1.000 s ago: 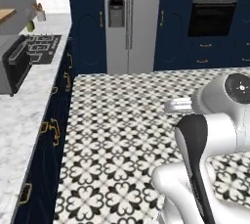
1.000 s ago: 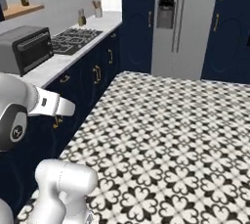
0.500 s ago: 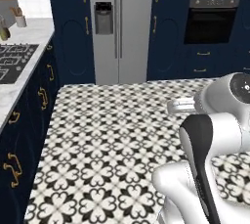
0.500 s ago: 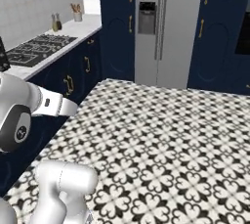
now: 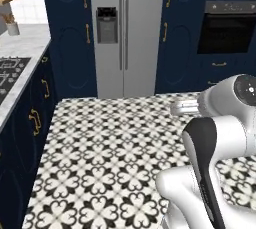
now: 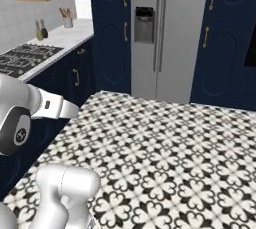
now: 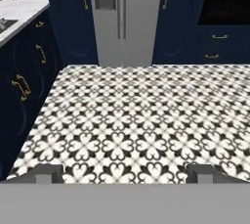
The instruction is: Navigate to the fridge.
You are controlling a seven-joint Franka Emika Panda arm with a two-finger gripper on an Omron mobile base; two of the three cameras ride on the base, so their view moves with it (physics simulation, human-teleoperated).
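The fridge (image 5: pixel 135 33) is a tall silver-grey two-door unit with two long bar handles at its centre and a dark dispenser panel (image 5: pixel 107 24) on its left door. It stands straight ahead across the patterned floor, between navy cabinets. It shows again in the right base view, fridge (image 6: pixel 172 33), and at the top of the hand view, fridge (image 7: pixel 134 17). My gripper (image 7: pixel 125 173) is open, its two dark fingertips (image 7: pixel 46 171) wide apart with nothing between them. The arm is folded close over the base.
Navy lower cabinets (image 5: pixel 37 118) with gold handles run along the left under a marble counter (image 6: pixel 70 35) with a gas hob (image 6: pixel 25 57). A black-windowed wall oven (image 5: pixel 227 33) is built in right of the fridge. Black-and-white tiled floor (image 5: pixel 115 148) stretches ahead.
The whole scene has shifted as the base drove forward and turned. The fridge is now larger and nearer the middle of the views; the counter has slid off to the left.
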